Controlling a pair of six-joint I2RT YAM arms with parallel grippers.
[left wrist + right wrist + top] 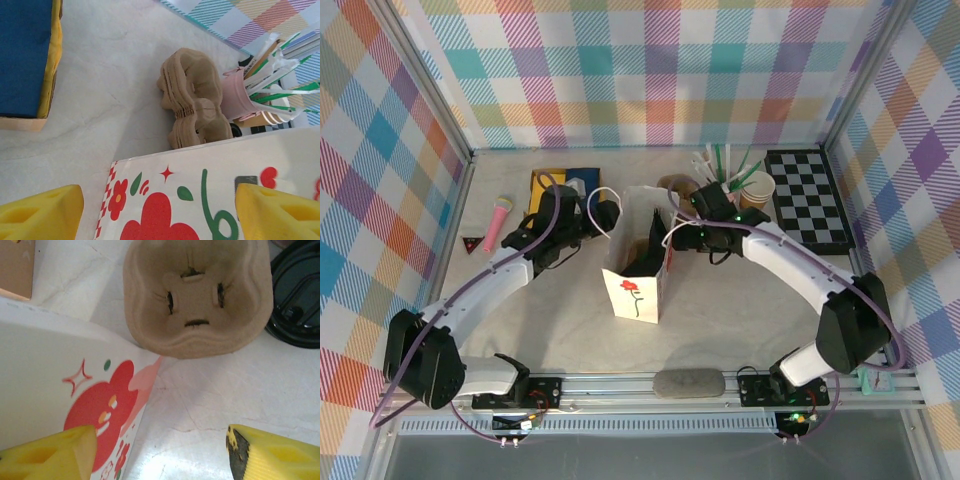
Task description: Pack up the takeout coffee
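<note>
Top external view: locating the kraft cup standing open beside the pink straw cup, black lid lying off it near the pulp carrier, judging it light, thin-walled, crushable, favouring a gentle mid-wall hold, noting left gripper and right gripper spread, empty
</note>
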